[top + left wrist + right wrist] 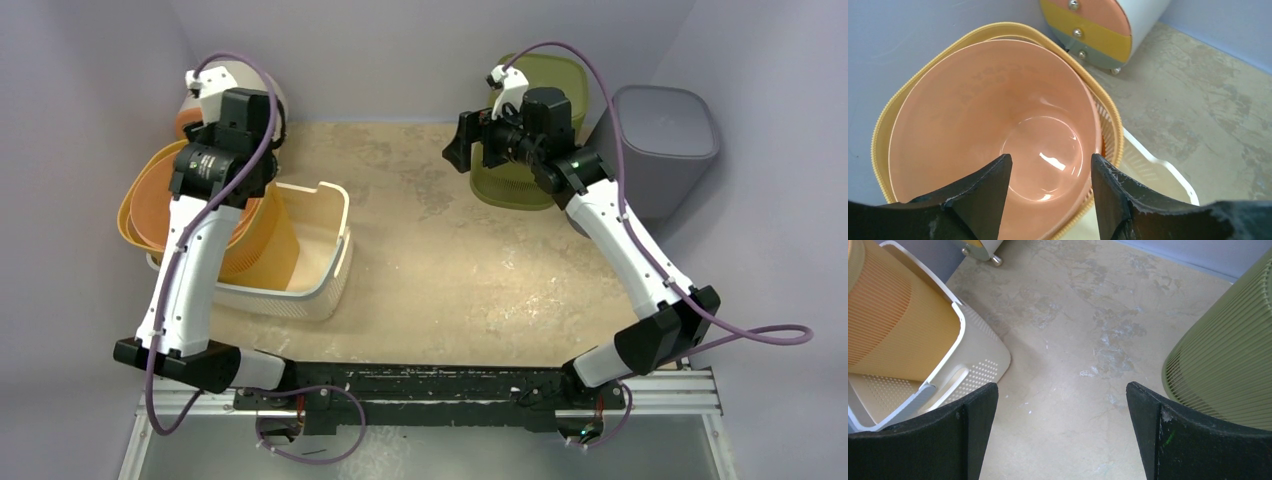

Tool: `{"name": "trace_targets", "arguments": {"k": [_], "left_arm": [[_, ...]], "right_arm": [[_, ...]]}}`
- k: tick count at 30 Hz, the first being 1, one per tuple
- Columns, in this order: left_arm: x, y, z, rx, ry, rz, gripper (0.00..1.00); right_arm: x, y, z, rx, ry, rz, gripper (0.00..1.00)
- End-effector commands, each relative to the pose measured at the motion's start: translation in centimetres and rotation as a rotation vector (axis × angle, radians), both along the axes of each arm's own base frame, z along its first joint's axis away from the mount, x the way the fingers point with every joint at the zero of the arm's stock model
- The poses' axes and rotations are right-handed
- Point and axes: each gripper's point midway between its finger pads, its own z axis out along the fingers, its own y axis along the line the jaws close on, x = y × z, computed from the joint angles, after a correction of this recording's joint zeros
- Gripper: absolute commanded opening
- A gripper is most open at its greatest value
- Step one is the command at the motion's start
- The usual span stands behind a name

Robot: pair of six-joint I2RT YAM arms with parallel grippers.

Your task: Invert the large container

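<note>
Pale lilac-grey walls (pixel 430 50) close in on three sides of a tan tabletop (pixel 450 270) — its surface mottled with worn, paler patches. Soft, even light with only faint shadows; an aluminium rail (pixel 690 397) runs along the near edge.

The peach tub (pixel 973 110) at nine o'clock on the table is smooth, glossy plastic with bright glints on its floor, and the yellow basket (pixel 878 135) around it is finely ribbed matt plastic. The white crate (pixel 983 360) is perforated plastic. The green basket (pixel 1228 370) at one o'clock is slatted plastic, and the tabletop (pixel 1073 315) is matt, mottled and scuffed.
</note>
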Motion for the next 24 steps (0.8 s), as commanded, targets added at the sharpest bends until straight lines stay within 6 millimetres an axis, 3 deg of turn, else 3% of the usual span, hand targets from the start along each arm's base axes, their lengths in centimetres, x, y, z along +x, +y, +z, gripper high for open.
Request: {"name": "trace_targets", "arguments": {"k": [1, 10, 24], "left_arm": [[0.5, 1.5, 0.1, -0.087, -0.055, -0.001, 0.56], [2.7, 0.2, -1.7, -0.199, -0.069, -0.088, 0.55], [3.8, 1.0, -6.3, -0.271, -0.002, -0.084, 0.54]], "right_arm": [[-0.7, 0.2, 2.7, 0.051, -0.068, 0.018, 1.0], [-0.7, 0.0, 2.6, 0.057, -0.06, 0.001, 1.0], [-1.1, 0.2, 1.9, 0.066, -0.037, 0.013, 1.0]]}}
